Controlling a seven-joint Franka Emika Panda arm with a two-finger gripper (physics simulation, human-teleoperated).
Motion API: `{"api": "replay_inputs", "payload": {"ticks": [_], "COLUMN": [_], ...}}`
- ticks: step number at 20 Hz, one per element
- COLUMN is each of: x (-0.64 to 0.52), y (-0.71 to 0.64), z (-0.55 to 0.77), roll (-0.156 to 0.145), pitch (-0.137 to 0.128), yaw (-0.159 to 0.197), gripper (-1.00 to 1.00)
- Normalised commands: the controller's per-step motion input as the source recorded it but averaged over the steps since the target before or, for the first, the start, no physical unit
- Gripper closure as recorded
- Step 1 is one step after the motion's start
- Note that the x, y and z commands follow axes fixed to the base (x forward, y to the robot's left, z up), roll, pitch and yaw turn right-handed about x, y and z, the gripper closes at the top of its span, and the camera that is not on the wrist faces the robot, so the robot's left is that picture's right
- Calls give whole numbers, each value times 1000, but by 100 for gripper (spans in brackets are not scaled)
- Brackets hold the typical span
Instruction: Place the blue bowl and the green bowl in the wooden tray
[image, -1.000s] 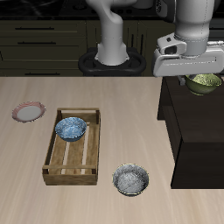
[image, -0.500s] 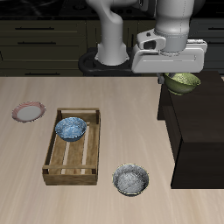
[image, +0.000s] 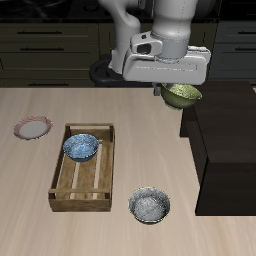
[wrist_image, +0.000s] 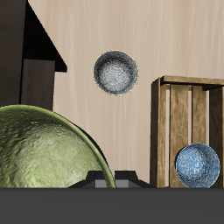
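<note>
Aloft, the gripper (image: 178, 88) pinches the green bowl (image: 181, 96) above the table; the blue bowl (image: 81, 147) sits in the wooden tray (image: 60, 178)

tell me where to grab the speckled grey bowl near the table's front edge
Take the grey speckled bowl by its rim, coming straight down from above with one finger inside and one outside. It sits upright and open on the table, apart from the wooden tray, so the rim looks reachable all round.
</note>
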Motion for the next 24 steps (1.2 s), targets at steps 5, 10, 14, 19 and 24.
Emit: {"api": "replay_inputs", "payload": {"ticks": [5,10,14,19,24], "x": [23,-96,-67,2,188], "y": [-519,-559,-447,-508,-789], "z": [-44,-4,36,82,55], "roll": [-60,36,-3,51,-29], "pitch": [5,10,-14,3,0], "yaw": [-6,-33,-3,-28,-15], "gripper": [100,100,100,100,100]}}
